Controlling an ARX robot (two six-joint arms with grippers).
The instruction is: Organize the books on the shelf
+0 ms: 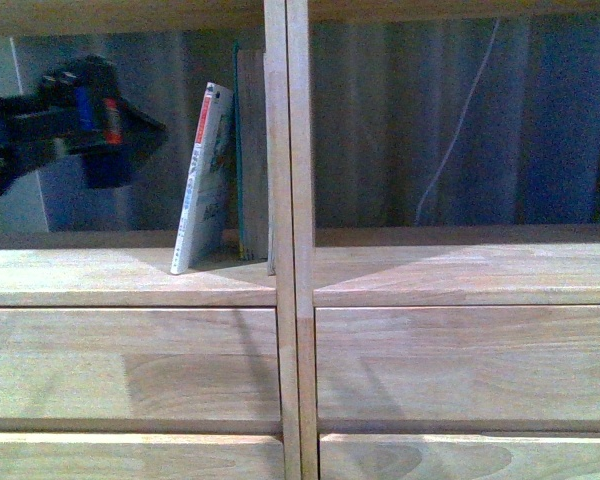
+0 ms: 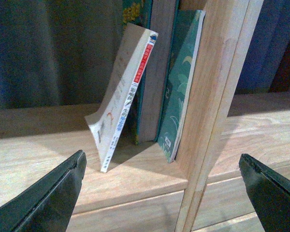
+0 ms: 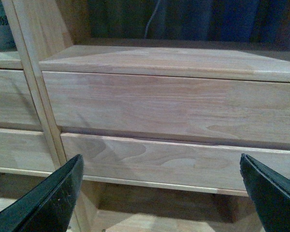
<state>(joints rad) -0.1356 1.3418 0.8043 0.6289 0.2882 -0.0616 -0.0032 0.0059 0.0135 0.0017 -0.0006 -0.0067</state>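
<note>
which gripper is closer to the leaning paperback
Left. The left gripper is open just in front of the paperback; the right gripper faces the drawers of the other column.

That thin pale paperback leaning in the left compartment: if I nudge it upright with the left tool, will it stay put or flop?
The thin paperback leans on the thicker book, resting on its bottom edge, so a push could likely slide that edge along the smooth shelf. It looks slim and probably light and bendy. The left tool is open and clear of it.
</note>
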